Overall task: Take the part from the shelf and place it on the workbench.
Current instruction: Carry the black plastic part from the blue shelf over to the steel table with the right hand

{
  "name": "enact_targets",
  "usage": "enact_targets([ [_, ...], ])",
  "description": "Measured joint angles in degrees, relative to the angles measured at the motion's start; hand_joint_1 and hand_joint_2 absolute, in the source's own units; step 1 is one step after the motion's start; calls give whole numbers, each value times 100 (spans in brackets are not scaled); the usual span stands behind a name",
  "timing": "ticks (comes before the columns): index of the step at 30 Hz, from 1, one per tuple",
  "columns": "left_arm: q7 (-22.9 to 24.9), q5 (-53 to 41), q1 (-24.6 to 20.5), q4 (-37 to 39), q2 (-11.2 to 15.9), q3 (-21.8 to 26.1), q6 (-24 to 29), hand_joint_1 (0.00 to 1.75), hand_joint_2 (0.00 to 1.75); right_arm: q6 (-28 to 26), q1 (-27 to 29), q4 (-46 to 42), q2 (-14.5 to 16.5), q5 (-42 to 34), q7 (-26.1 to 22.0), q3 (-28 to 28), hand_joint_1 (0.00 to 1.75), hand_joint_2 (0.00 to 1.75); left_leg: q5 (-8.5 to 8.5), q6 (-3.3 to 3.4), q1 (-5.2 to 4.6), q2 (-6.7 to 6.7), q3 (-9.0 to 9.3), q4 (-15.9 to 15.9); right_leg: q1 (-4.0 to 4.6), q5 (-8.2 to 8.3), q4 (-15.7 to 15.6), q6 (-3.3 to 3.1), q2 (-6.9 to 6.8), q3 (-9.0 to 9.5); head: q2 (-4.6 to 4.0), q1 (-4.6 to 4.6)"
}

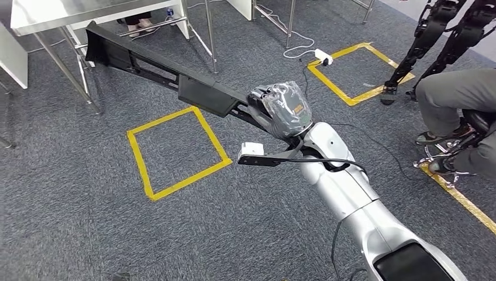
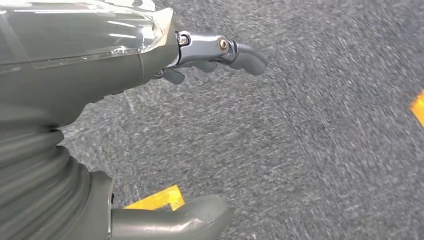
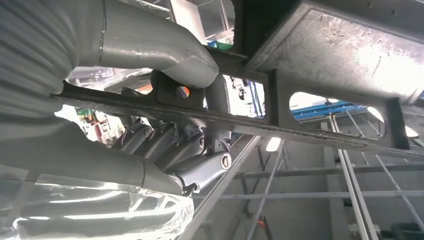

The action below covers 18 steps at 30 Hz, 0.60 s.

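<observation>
A long black plastic part (image 1: 146, 61) stretches from the middle of the head view toward the upper left, held in the air above the carpet. My right hand (image 1: 279, 108) grips its near end; up close its thumb and fingers (image 3: 175, 145) wrap around a bar of the part (image 3: 320, 55). My left hand (image 2: 150, 65) hangs over the grey carpet with its fingers apart and nothing in it.
A metal-legged white table (image 1: 70, 14) stands at the upper left, just beyond the part's far end. Yellow tape squares (image 1: 175, 152) (image 1: 360, 70) mark the carpet. A seated person (image 1: 459, 111) is at the right, beside another robot's dark legs (image 1: 436, 35). A white power strip (image 1: 323, 57) lies on the floor.
</observation>
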Motion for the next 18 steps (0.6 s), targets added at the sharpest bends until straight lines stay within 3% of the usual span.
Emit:
enact_targets([
  [1,1,0,13,0,8,1,-1,0,175,-1,-1,0,12,2,-2,5,175,175,9,-33,13,-44,-16,-6,-7,13,-8,-37,-58,5,0,1],
  [3,2,-1,33,1,18,2,-2,0,175,-5,-14,0,43,2,-2,14,175,175,-63,-96,18,109,-73,91,-24,36,-32,-119,-160,27,0,-20],
  [4,2,-2,29,1,23,2,-3,0,175,-10,-21,0,58,1,-2,17,175,175,-178,-123,16,272,-154,270,-36,42,-45,-166,-212,37,0,-41],
  [6,2,-5,9,2,18,2,-3,0,175,-18,-15,2,68,0,-4,26,175,175,-534,-168,28,595,-463,942,-19,30,-49,-235,-333,49,0,-81],
  [8,5,-6,4,2,14,1,-3,0,175,-21,16,8,63,4,-7,38,175,175,-739,-202,54,695,-740,1519,-1,16,-48,-259,-473,52,0,-79],
  [9,8,-7,8,2,13,0,-3,0,175,-21,31,10,63,5,-8,44,175,175,-698,-210,63,717,-744,1538,4,11,-47,-264,-540,52,0,-81],
  [11,15,-7,11,2,18,0,-3,0,175,-20,39,10,64,6,-9,49,175,175,-383,-202,69,824,-413,950,7,-7,-46,-254,-664,66,0,-82],
  [12,17,-7,6,2,21,0,-3,0,175,-20,36,10,64,5,-9,49,175,175,-254,-186,48,948,-196,571,28,-21,-45,-237,-720,76,0,-83],
  [14,20,-7,-6,2,23,0,-3,0,175,-20,26,9,62,3,-9,46,175,175,-143,-132,12,1095,59,112,76,-53,-45,-190,-824,100,0,-64],
  [16,22,-7,-6,2,23,0,-3,0,175,-20,20,8,67,1,-9,46,175,175,-153,-70,-13,1010,69,57,108,-80,-55,-137,-933,133,0,-39],
  [18,19,-7,3,1,12,1,-9,0,175,-20,19,3,73,-1,-9,45,175,175,-127,3,0,894,93,16,104,-150,16,-84,-862,112,0,-31],
])
